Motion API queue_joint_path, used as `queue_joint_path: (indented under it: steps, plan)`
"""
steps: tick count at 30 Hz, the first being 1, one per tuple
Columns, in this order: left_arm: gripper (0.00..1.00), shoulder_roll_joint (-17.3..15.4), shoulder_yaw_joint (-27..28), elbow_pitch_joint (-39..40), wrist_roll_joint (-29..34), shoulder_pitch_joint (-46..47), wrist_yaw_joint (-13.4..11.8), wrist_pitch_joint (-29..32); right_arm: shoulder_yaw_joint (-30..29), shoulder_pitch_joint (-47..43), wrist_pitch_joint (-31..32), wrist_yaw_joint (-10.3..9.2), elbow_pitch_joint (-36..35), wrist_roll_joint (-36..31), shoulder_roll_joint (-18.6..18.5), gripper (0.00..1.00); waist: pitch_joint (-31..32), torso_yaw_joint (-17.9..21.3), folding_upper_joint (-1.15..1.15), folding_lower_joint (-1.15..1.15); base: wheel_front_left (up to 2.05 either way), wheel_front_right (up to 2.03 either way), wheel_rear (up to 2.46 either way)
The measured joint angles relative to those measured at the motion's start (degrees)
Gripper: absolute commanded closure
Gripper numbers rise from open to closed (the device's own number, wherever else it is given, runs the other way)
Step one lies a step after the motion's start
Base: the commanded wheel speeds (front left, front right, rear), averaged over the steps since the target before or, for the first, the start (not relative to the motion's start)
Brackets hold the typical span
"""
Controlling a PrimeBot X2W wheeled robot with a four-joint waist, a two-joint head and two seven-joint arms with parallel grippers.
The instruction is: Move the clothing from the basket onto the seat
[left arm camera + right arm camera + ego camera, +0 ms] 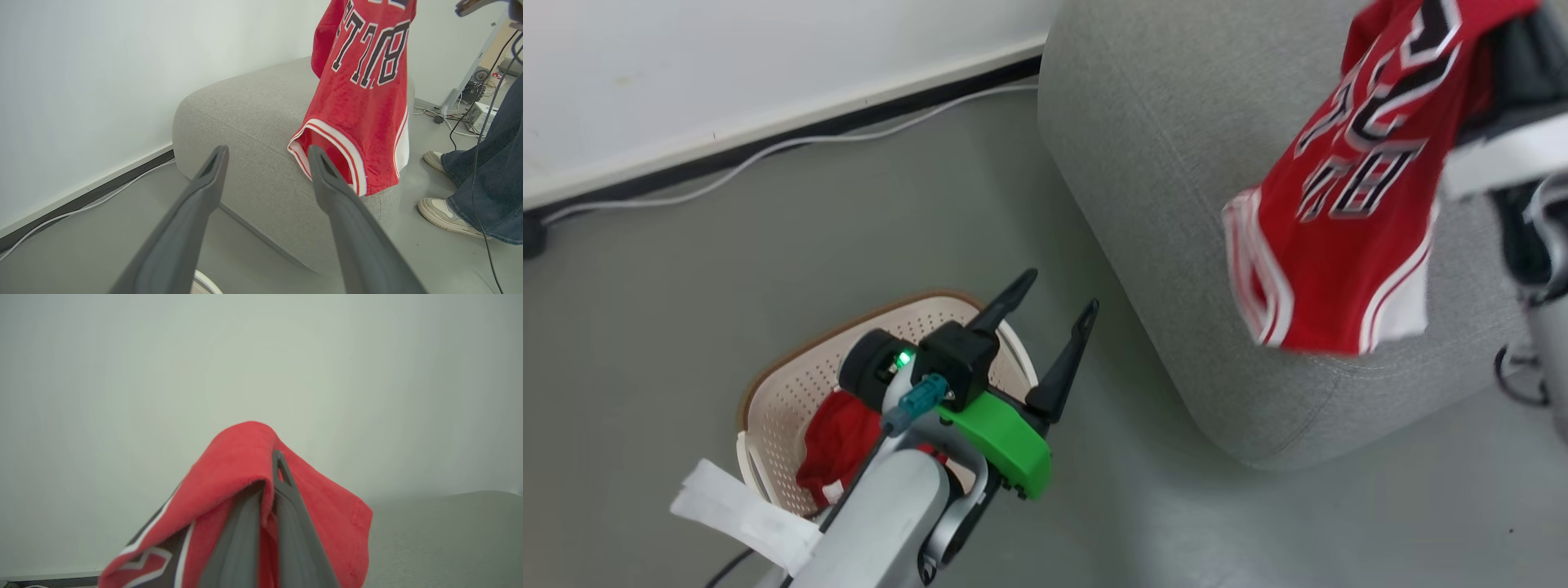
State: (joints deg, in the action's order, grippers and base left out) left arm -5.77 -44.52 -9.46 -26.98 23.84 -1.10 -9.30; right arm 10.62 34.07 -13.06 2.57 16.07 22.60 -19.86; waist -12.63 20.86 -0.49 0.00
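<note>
Progress: roughly halfway, by my judgement. One jersey, red with black-and-white lettering, is out of the basket and hangs in the air over the near right part of the seat. Its hem sits about level with the cushion edge; contact cannot be confirmed. It is not yet laid down.

Holding it, the right gripper is clamped on a fold of the upper edge, fingers together with cloth draped over them. Over the basket's right rim hovers the left gripper, fingers spread apart and holding nothing.

Container: the basket stands on the floor, left of the seat and apart from it. One red garment with white trim lies bunched towards its near side; the far part of the perforated bottom is bare. The left arm covers part of the interior, so a further item cannot be ruled out.

Outstanding: release the jersey onto the seat, then fetch the red garment.
</note>
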Motion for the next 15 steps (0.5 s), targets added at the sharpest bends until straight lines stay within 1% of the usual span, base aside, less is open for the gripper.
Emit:
queue_joint_path:
  steps: [5,10,12,15]
  plan:
    - [0.0,-1.0,1.0,2.2,0.6,2.6,-0.5,1.2,-3.2,10.0,2.5,0.0,0.1,1.4,-2.4,1.0,-3.7,-1.3,0.0,0.0,0.0,0.0,0.0]
    - [0.0,-1.7,2.1,5.1,1.1,5.2,-1.0,2.0,-6.0,18.8,5.1,-0.26,1.1,1.2,-6.7,1.0,-7.4,-3.1,0.0,0.0,0.0,0.0,0.0]
    - [0.0,-2.0,2.5,6.3,1.7,6.1,-1.2,2.2,-7.5,21.8,5.7,-1.29,1.5,1.2,-8.3,1.0,-8.9,-3.9,0.0,0.0,0.0,0.0,0.0]
    - [0.0,-2.3,3.0,8.0,2.8,7.5,-1.5,2.7,-9.4,25.3,6.8,-2.12,2.4,1.2,-10.3,1.0,-11.2,-5.3,0.0,0.0,0.0,0.0,0.0]
